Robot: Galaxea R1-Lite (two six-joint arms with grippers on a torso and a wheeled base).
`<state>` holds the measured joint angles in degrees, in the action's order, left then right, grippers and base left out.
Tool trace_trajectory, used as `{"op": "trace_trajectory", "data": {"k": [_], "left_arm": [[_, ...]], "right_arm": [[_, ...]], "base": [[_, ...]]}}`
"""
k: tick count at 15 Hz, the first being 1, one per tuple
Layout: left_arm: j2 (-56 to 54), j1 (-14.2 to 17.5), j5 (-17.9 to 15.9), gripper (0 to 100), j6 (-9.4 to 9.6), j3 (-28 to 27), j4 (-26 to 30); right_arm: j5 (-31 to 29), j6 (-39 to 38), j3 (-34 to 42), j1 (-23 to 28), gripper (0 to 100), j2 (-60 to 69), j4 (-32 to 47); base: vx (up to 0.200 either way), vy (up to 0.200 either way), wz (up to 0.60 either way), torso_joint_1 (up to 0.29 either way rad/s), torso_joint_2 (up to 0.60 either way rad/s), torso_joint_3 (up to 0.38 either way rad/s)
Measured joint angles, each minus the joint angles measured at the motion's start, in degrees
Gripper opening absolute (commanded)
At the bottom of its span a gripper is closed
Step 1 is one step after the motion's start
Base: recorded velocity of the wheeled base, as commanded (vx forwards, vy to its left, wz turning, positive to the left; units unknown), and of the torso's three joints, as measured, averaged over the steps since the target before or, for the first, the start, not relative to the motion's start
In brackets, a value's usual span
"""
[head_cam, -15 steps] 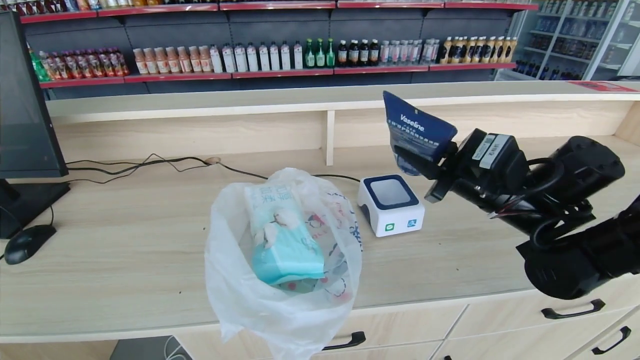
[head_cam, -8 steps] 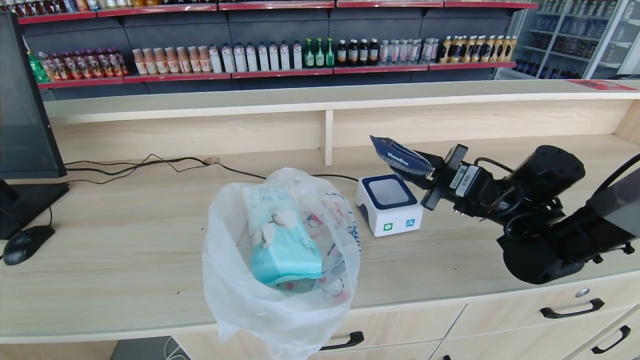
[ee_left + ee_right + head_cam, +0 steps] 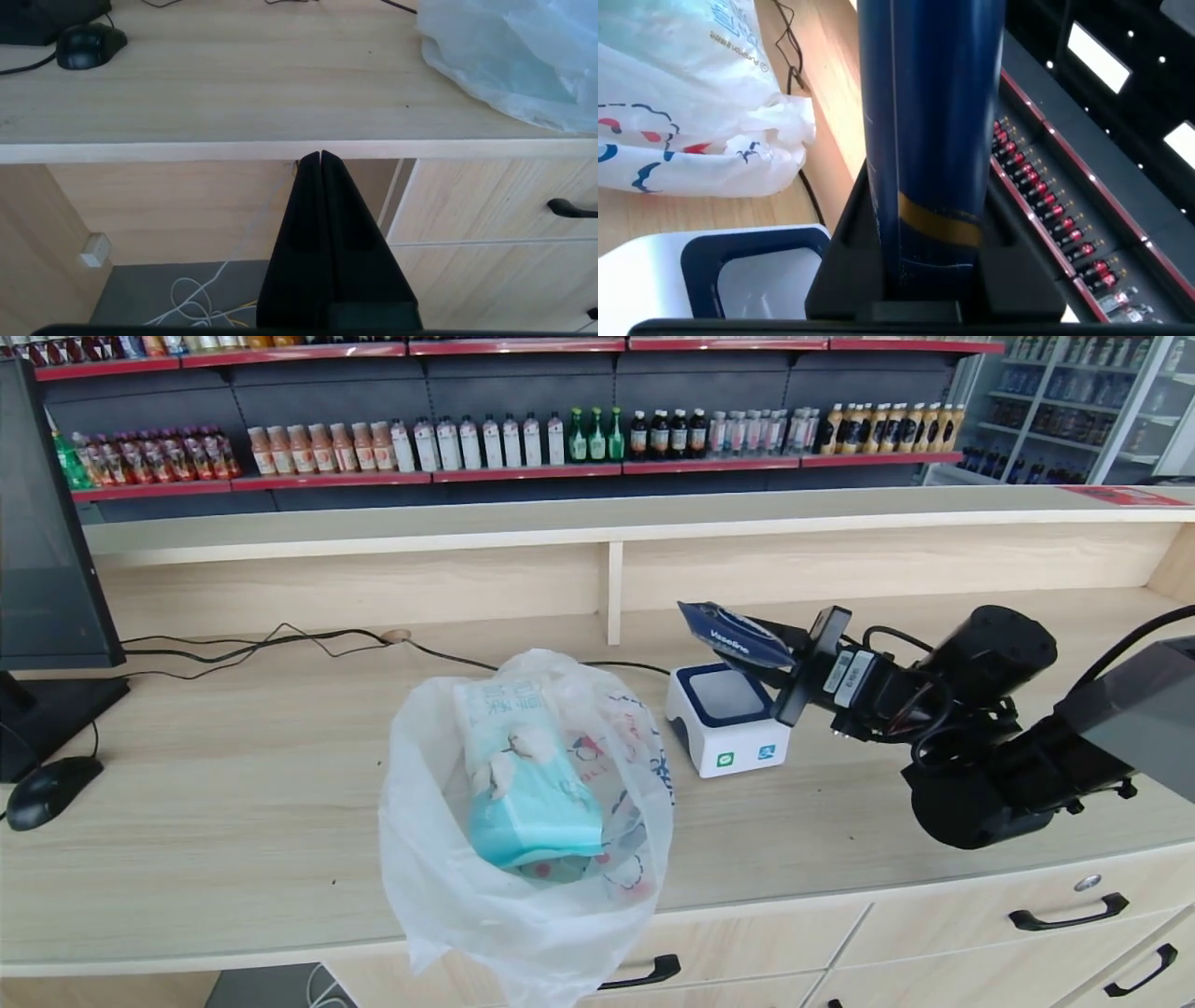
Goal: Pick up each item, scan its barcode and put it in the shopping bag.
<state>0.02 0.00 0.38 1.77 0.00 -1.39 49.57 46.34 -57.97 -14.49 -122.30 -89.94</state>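
My right gripper [image 3: 780,649] is shut on a dark blue tube [image 3: 733,635], held nearly flat just above the white scanner [image 3: 726,719] with its dark-framed window. In the right wrist view the blue tube [image 3: 929,112] runs between the fingers, with the scanner [image 3: 738,275] below it. The translucent shopping bag [image 3: 527,821] stands at the counter's front edge, left of the scanner, and holds a teal and white tissue pack [image 3: 527,775]. My left gripper [image 3: 320,163] is shut with nothing in it, below the counter's front edge, near the shopping bag [image 3: 514,56].
A monitor [image 3: 47,541] and a black mouse [image 3: 51,789] sit at the counter's left end, with cables [image 3: 280,639] running along the back. A raised wooden ledge [image 3: 607,537] backs the counter. Drawers with black handles [image 3: 1069,919] lie under the front edge.
My right arm has lowered and tipped the blue tube from upright and high to nearly flat over the scanner, then edged slightly left. The bag has not moved.
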Motion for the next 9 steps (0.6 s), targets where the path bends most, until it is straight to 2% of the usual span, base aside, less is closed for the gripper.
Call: {"op": "trace_trajectory", "data": {"k": [9], "left_arm": [[0.0,0.0,0.0,0,0.09,0.0,0.0]], "right_arm": [[-1.2,1.0,1.9,-0.3,0,-0.4,0.0]], "base": [[0.0,0.0,0.0,0.0,0.0,0.0]]}}
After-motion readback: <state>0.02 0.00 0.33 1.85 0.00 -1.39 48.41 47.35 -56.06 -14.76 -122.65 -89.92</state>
